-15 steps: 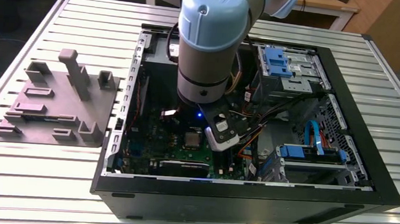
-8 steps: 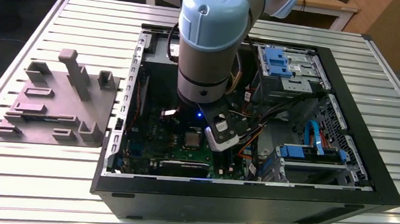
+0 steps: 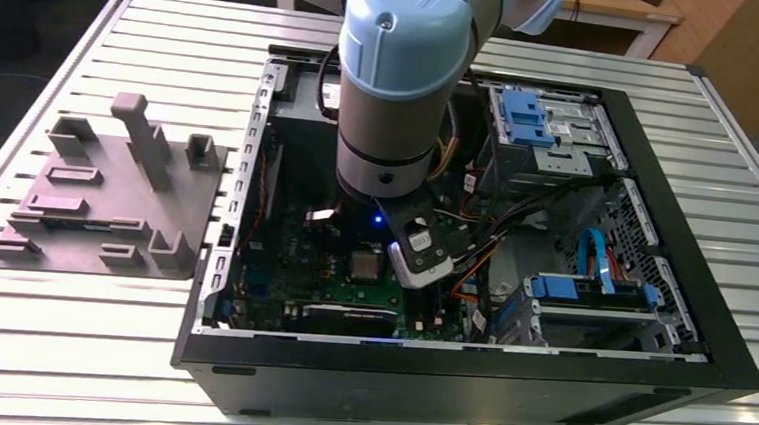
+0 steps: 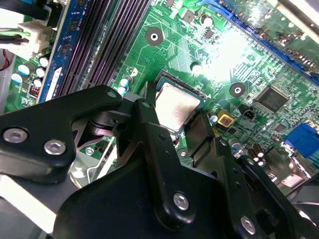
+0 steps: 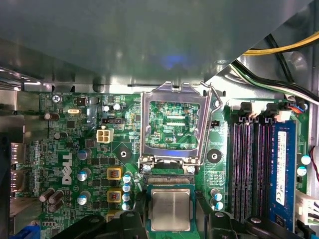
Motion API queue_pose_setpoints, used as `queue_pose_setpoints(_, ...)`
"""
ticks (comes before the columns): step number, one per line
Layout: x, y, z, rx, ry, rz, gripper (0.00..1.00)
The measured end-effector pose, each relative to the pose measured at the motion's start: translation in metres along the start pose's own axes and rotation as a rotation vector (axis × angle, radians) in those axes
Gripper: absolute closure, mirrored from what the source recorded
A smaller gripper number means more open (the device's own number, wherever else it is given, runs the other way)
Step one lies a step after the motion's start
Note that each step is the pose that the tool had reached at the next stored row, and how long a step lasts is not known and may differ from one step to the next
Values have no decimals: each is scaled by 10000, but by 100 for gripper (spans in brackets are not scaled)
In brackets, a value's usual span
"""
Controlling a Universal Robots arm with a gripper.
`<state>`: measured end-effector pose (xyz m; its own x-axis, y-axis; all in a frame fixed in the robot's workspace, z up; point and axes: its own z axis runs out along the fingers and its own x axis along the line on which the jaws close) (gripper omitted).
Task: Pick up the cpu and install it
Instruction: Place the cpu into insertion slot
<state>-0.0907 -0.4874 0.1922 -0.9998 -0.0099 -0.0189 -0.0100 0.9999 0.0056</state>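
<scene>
Open computer case [image 3: 475, 385] on slatted table [image 3: 49, 350] — grey moulded tray [image 3: 99, 203] beside it

A slatted aluminium table [image 3: 62, 351] spans the exterior view, with a grey moulded tray [image 3: 99, 215] at left and an open computer case [image 3: 475, 385] centre-right.

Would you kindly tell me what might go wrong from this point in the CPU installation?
1. If the cpu, under the tool, lies slightly crooked, pressing down might damage it or the motherboard.
2. The open socket frame stands right beside the cpu; the tool could catch it.
3. Loose cables run close to the arm inside the case and could snag.
</scene>
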Motion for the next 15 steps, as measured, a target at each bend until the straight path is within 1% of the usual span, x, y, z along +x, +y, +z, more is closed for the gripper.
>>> queue_pose_setpoints(7, 0, 0, 8, -2, -1, 0, 53)
queue_pose_setpoints(9, 0, 0, 10, -1, -1, 0, 52)
queue_pose_setpoints(10, 0, 0, 10, -1, -1, 1, 45)
queue_pose_setpoints(14, 0, 0, 9, -1, -1, 1, 45)
queue_pose_setpoints(15, 0, 0, -5, -1, -1, 0, 45)
